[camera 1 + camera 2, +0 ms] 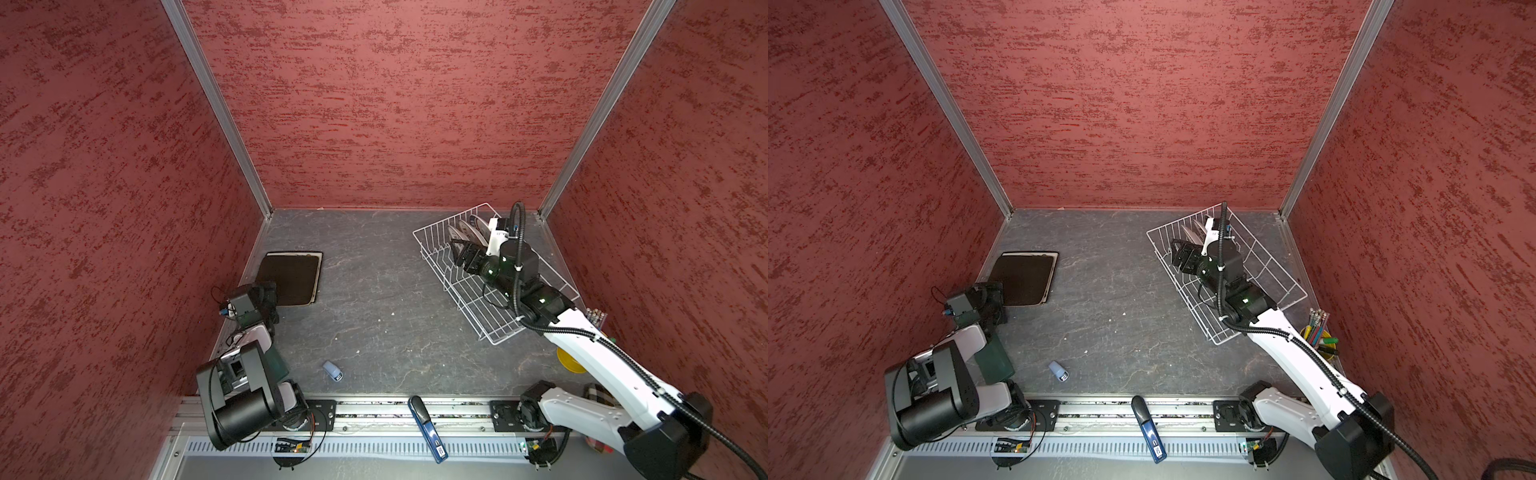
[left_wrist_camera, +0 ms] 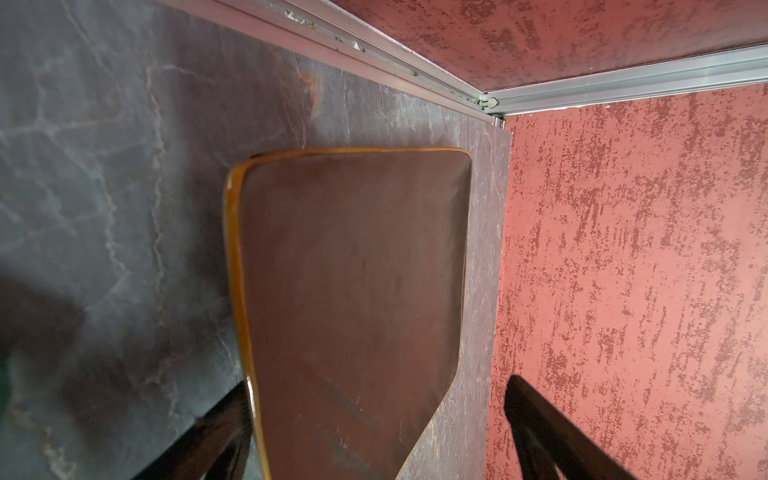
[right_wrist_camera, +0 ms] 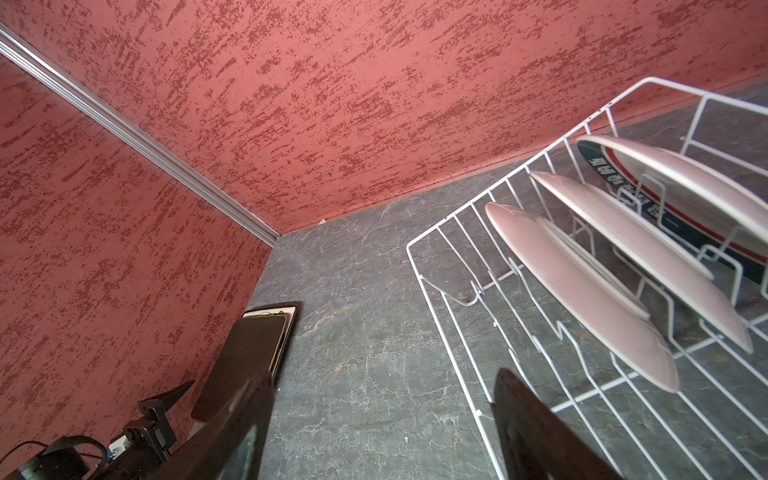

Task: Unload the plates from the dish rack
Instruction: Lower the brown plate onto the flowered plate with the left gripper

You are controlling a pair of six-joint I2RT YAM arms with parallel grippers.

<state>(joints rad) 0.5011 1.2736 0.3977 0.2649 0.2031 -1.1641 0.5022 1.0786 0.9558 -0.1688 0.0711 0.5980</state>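
Three round plates racked; two square plates stacked.

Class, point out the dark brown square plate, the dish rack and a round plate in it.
dark brown square plate (image 1: 289, 279): in a top view, its middle.
dish rack (image 1: 471, 301): in a top view, bare wire floor.
round plate (image 3: 582, 299): right wrist view, its back.

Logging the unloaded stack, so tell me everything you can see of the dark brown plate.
The dark brown plate is square with rounded corners, glossy like glazed ceramic, its rim lighter amber. It lies flat near the left wall on a cream plate whose edge peeks out. The open left gripper flanks it; contact is unclear.
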